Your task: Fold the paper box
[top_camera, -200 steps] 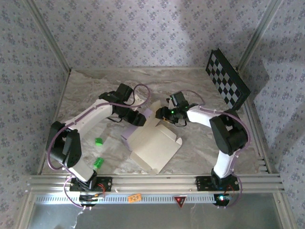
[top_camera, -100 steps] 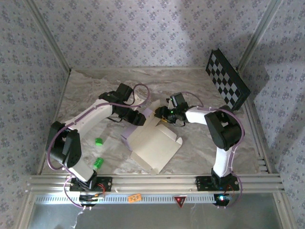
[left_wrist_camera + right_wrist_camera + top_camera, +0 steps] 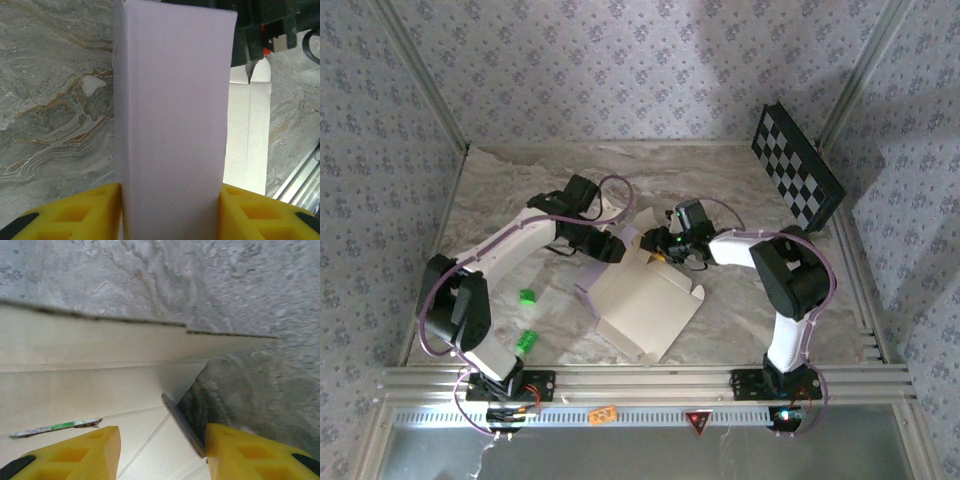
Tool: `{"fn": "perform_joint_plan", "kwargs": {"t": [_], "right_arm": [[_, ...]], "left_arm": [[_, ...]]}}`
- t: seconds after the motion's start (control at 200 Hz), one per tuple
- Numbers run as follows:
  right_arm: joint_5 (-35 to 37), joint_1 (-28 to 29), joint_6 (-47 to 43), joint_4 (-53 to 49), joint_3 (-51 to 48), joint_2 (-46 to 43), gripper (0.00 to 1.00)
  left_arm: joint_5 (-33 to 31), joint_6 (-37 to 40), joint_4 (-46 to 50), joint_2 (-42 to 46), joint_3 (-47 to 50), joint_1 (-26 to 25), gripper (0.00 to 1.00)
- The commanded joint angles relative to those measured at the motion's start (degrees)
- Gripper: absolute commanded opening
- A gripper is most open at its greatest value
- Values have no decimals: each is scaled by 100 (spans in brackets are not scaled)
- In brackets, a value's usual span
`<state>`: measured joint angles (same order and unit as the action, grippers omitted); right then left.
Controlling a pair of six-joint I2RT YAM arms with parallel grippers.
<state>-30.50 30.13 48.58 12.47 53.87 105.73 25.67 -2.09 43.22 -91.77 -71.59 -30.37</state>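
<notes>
Left end effector (image 3: 170, 212) clamps the lavender wall (image 3: 170, 100) of the paper box (image 3: 645, 300); right end effector (image 3: 162, 450), half-open, straddles a flap (image 3: 183, 424). Pushing may buckle it.

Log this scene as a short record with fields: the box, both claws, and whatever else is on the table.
paper box: partly open on the table, cream-white inside facing up
lavender wall: upright, between the left claw's fingers
left claw: closed across the lavender wall, a finger against each edge
right claw: open at the box's far side, a thin flap edge in the gap
other items: two green pieces left of the box; checkerboard panel far right
task state: box not folded yet
</notes>
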Motion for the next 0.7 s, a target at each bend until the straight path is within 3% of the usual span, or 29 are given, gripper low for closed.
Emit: {"fn": "perform_joint_plan", "kwargs": {"t": [0.0, 0.295, 0.695], "right_arm": [[-240, 84, 246, 454, -127, -132, 50], [-413, 165, 672, 1267, -483, -144, 55], [-532, 204, 627, 1593, -623, -198, 58]], "left_arm": [[-1, -98, -20, 59, 5, -2, 48], [-51, -169, -26, 93, 35, -11, 48], [-75, -239, -50, 60, 40, -21, 48]]}}
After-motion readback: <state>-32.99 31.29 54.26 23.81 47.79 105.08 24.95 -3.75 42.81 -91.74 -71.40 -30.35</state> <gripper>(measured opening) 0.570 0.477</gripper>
